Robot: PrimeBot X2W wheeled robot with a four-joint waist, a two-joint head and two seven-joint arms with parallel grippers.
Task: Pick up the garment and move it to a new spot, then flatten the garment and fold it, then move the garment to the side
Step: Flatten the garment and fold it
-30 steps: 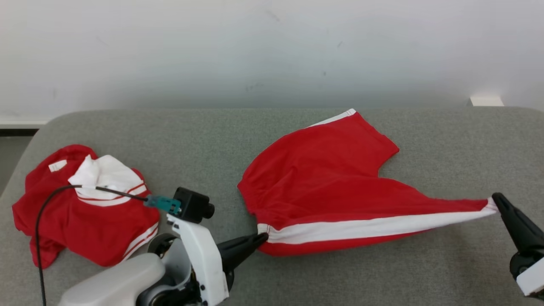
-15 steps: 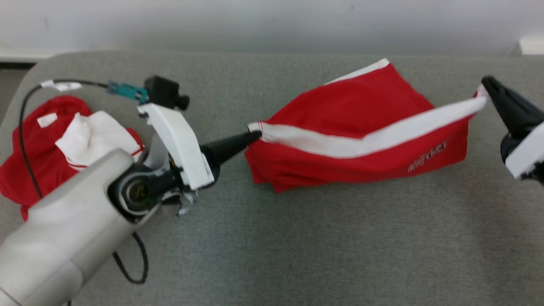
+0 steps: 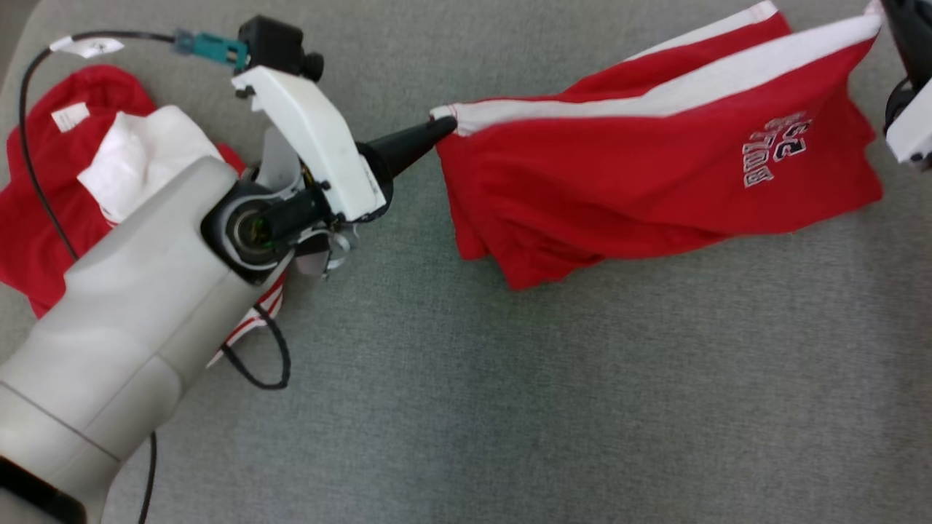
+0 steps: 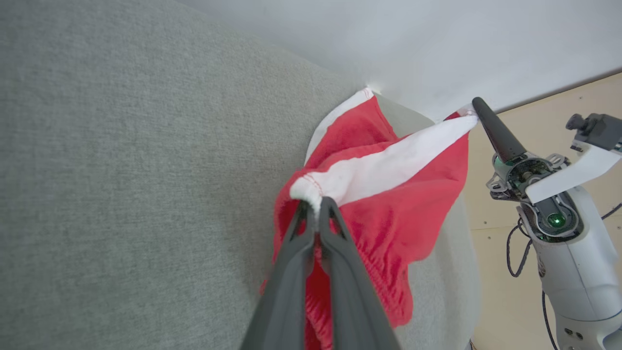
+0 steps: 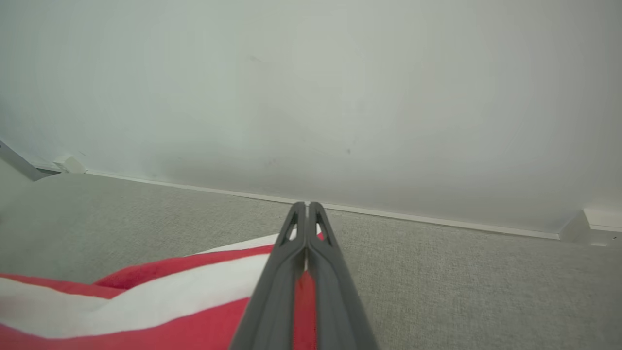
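Red white-striped jersey shorts (image 3: 641, 182) are gripped taut between left tool (image 3: 444, 129) and right tool (image 5: 306, 209) for folding in half; a flat lay-down below is judged next.

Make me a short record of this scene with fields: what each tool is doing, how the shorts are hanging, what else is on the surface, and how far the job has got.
left tool: shut on one end of the white stripe
right tool: shut on the other end of the stripe
red shorts: stretched between both tools, with the cloth hanging below the stripe and the white lettering facing the head camera
grey surface: beneath the shorts
crumpled garment: red and white, at the robot's left, partly behind the left arm
stage: being folded in half
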